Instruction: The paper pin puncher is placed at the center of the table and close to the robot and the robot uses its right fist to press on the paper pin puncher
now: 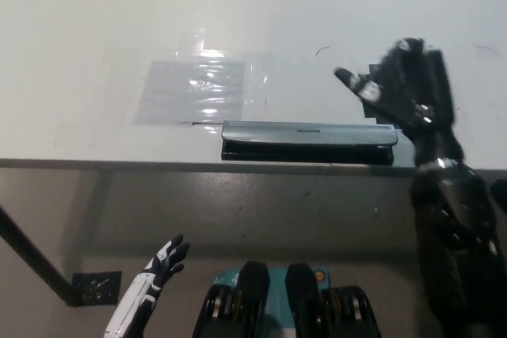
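paper pin puncher (309, 142): lies along the near edge of the white bench (95, 29), about midway | right hand (405, 89): fingers curled shut, thumb out, holding nothing, above the bench just past the puncher's right end, not touching it | left hand (165, 261): empty, fingers apart, low below the bench edge

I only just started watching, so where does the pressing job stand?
Done: the paper pin puncher sits at the table's near edge, centred. In hand: the black right hand is closed, off its right end, not touching. The white left hand rests low. Left: nothing, the press is done.
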`<move>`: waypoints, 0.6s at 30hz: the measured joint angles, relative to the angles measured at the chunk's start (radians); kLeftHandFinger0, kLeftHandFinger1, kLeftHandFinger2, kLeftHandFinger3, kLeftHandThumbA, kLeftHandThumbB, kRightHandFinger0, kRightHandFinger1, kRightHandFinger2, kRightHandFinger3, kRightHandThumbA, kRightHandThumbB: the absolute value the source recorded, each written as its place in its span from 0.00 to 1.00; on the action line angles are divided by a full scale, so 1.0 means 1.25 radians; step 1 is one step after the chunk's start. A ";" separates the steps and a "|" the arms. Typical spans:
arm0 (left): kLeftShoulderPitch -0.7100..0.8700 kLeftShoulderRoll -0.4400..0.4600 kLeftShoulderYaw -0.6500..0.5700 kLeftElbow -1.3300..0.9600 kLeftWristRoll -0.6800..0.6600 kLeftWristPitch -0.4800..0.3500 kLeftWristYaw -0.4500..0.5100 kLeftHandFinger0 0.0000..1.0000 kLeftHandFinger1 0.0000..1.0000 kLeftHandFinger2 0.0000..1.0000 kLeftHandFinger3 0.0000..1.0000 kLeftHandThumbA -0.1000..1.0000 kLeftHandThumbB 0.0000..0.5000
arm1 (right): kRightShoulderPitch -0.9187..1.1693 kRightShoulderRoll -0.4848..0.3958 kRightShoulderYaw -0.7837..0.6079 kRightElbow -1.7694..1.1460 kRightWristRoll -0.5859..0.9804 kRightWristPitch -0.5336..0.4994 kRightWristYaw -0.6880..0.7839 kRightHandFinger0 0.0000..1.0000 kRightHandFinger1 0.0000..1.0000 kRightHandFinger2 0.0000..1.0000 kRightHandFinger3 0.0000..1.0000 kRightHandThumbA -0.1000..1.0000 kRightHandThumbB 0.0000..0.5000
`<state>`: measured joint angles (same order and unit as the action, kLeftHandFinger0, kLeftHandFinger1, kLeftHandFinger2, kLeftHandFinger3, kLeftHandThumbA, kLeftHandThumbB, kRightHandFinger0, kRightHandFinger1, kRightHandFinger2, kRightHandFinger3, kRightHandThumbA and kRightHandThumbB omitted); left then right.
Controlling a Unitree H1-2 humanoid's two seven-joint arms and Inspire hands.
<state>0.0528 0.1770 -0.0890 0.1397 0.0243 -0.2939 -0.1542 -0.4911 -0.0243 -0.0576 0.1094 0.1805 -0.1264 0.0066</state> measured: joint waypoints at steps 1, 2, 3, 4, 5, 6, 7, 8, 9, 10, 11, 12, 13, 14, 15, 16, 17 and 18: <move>-0.001 0.000 0.000 0.000 0.000 0.000 0.000 1.00 1.00 1.00 1.00 1.00 0.59 | 0.032 -0.009 0.000 -0.036 0.000 0.007 0.000 0.00 0.00 0.00 0.00 1.00 0.30; -0.001 0.000 0.000 0.000 0.000 0.000 0.000 1.00 1.00 1.00 1.00 1.00 0.59 | 0.054 -0.014 -0.001 -0.060 0.000 0.012 0.000 0.00 0.00 0.00 0.00 1.00 0.28; -0.002 0.000 0.000 0.000 0.000 0.001 0.000 1.00 1.00 1.00 1.00 1.00 0.60 | 0.086 -0.020 -0.001 -0.093 0.000 0.017 0.000 0.00 0.00 0.00 0.00 1.00 0.28; -0.002 0.000 0.000 0.000 0.000 0.001 0.000 1.00 1.00 1.00 1.00 1.00 0.61 | 0.116 -0.026 0.000 -0.121 0.001 0.020 0.000 0.07 0.08 0.10 0.12 1.00 0.26; -0.003 0.000 0.000 0.000 0.000 0.001 0.000 1.00 1.00 1.00 1.00 1.00 0.61 | 0.134 -0.029 0.000 -0.137 0.001 0.021 0.000 0.08 0.07 0.06 0.12 1.00 0.25; -0.005 0.000 0.000 0.000 0.000 0.001 0.000 1.00 1.00 1.00 1.00 1.00 0.60 | 0.186 -0.036 0.000 -0.181 0.004 0.023 0.001 0.24 0.23 0.24 0.33 1.00 0.25; -0.008 0.000 0.000 0.000 0.000 0.002 0.000 1.00 1.00 1.00 1.00 1.00 0.58 | 0.228 -0.040 0.001 -0.214 0.006 0.023 0.002 0.54 0.55 0.65 0.69 1.00 0.35; -0.011 0.000 0.001 0.000 0.000 0.002 0.000 1.00 1.00 1.00 1.00 1.00 0.56 | 0.266 -0.043 0.002 -0.241 0.008 0.023 0.003 0.72 0.74 0.89 0.89 1.00 0.43; -0.014 0.000 0.001 0.000 0.000 0.002 0.000 1.00 1.00 1.00 1.00 1.00 0.56 | 0.294 -0.046 0.002 -0.262 0.010 0.022 0.004 0.81 0.83 1.00 0.98 1.00 0.44; -0.022 0.000 0.003 -0.001 0.000 0.002 0.000 1.00 1.00 1.00 1.00 1.00 0.56 | 0.358 -0.051 0.006 -0.307 0.013 0.021 0.007 1.00 1.00 1.00 1.00 1.00 0.56; -0.026 0.000 0.004 -0.002 0.000 0.002 0.000 1.00 1.00 1.00 1.00 1.00 0.54 | 0.382 -0.054 0.009 -0.321 0.013 0.020 0.009 1.00 1.00 1.00 1.00 1.00 0.61; -0.029 0.000 0.006 -0.003 0.000 0.002 0.000 1.00 1.00 1.00 1.00 1.00 0.56 | 0.405 -0.057 0.012 -0.336 0.013 0.019 0.012 1.00 1.00 1.00 1.00 1.00 0.69; -0.041 0.001 0.011 -0.007 -0.001 0.002 0.000 1.00 1.00 1.00 1.00 1.00 0.58 | 0.475 -0.068 0.026 -0.371 0.012 0.011 0.023 1.00 1.00 1.00 1.00 1.00 0.64; -0.053 0.002 0.016 -0.010 -0.002 0.002 0.000 1.00 1.00 1.00 1.00 1.00 0.58 | 0.523 -0.077 0.040 -0.380 0.012 0.003 0.034 1.00 1.00 1.00 1.00 1.00 0.62; -0.059 0.003 0.019 -0.014 -0.003 0.002 0.000 1.00 1.00 1.00 1.00 1.00 0.56 | 0.551 -0.085 0.053 -0.374 0.009 -0.006 0.043 1.00 1.00 1.00 1.00 1.00 0.65; -0.065 0.004 0.022 -0.017 -0.004 0.002 0.000 1.00 1.00 1.00 1.00 1.00 0.59 | 0.567 -0.090 0.063 -0.366 0.007 -0.012 0.051 1.00 1.00 1.00 1.00 1.00 0.60; -0.070 0.005 0.023 -0.018 -0.004 0.002 0.000 1.00 1.00 1.00 1.00 1.00 0.58 | 0.577 -0.092 0.071 -0.353 0.004 -0.018 0.056 1.00 1.00 1.00 1.00 1.00 0.62; -0.072 0.005 0.024 -0.024 -0.004 0.002 0.000 1.00 1.00 1.00 1.00 1.00 0.57 | 0.580 -0.092 0.081 -0.332 -0.005 -0.024 0.060 1.00 1.00 1.00 1.00 1.00 0.63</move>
<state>-0.0369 0.1829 -0.0584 0.1101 0.0189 -0.2910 -0.1544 0.2342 -0.1387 0.0431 -0.3051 0.1746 -0.1563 0.0816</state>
